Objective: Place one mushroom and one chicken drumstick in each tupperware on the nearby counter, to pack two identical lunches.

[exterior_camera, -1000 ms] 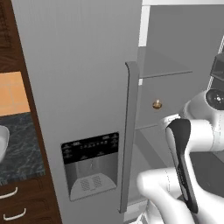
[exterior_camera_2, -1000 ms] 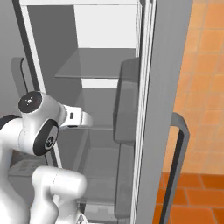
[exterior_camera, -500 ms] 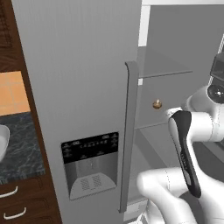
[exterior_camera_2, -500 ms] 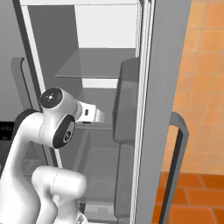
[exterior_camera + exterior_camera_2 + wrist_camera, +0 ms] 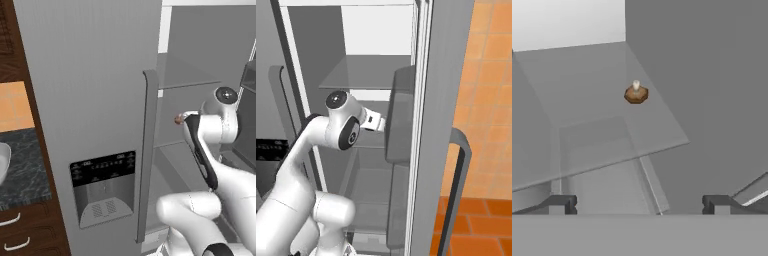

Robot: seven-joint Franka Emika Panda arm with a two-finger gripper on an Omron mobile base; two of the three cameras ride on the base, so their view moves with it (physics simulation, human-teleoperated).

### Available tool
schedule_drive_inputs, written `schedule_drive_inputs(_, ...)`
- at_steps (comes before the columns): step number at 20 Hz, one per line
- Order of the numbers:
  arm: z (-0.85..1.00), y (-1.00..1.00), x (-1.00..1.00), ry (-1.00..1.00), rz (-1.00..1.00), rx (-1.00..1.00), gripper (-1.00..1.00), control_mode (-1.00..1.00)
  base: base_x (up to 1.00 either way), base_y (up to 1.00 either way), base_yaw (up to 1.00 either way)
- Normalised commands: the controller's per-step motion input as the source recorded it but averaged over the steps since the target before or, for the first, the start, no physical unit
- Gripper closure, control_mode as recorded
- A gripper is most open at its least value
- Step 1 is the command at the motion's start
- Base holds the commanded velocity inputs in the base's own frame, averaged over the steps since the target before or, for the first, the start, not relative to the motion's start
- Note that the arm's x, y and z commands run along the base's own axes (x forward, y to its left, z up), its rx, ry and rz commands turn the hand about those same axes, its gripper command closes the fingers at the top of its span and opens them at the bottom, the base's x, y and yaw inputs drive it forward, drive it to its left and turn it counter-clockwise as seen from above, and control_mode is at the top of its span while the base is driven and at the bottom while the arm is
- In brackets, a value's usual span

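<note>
A small mushroom (image 5: 636,93) with a brown cap and a pale stem sits alone on a glass fridge shelf (image 5: 602,135), well ahead of my gripper (image 5: 638,205). The gripper is open, its two dark fingertips (image 5: 559,204) wide apart with nothing between them. From the left base, the mushroom (image 5: 177,120) shows as a brown speck just past the end of my hand, inside the open fridge. In the right base view my hand (image 5: 373,121) reaches in behind a dark door bin (image 5: 401,117). Chicken drumsticks are out of view. The counter (image 5: 22,170) lies at the far left.
The shut fridge door (image 5: 100,100) with its dispenser (image 5: 102,187) and tall handle (image 5: 147,150) stands left of the open compartment. The open right door (image 5: 441,125) flanks my arm. A pale rounded rim (image 5: 2,162) sits on the counter's left edge; I cannot tell whether it is a tupperware.
My arm has risen and stretched further into the open fridge, bringing the hand up to the level of the mushroom's shelf. The jaws have stayed wide.
</note>
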Motion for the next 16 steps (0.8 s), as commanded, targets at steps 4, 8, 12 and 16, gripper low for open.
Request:
schedule_drive_inputs(4,-0.34,-0.53,0.75,0.04,0.00,0.07,-1.00,-1.00,0.00,0.00,0.00)
schedule_drive_inputs(8,-0.35,-0.23,0.81,0.00,0.00,0.03,-1.00,-1.00,0.00,0.00,0.00)
schedule_drive_inputs(12,-0.25,0.00,0.72,0.00,0.00,0.01,-1.00,-1.00,0.00,0.00,0.00)
schedule_drive_inputs(16,-0.35,0.00,0.67,0.00,0.00,0.01,-1.00,-1.00,0.00,0.00,0.00)
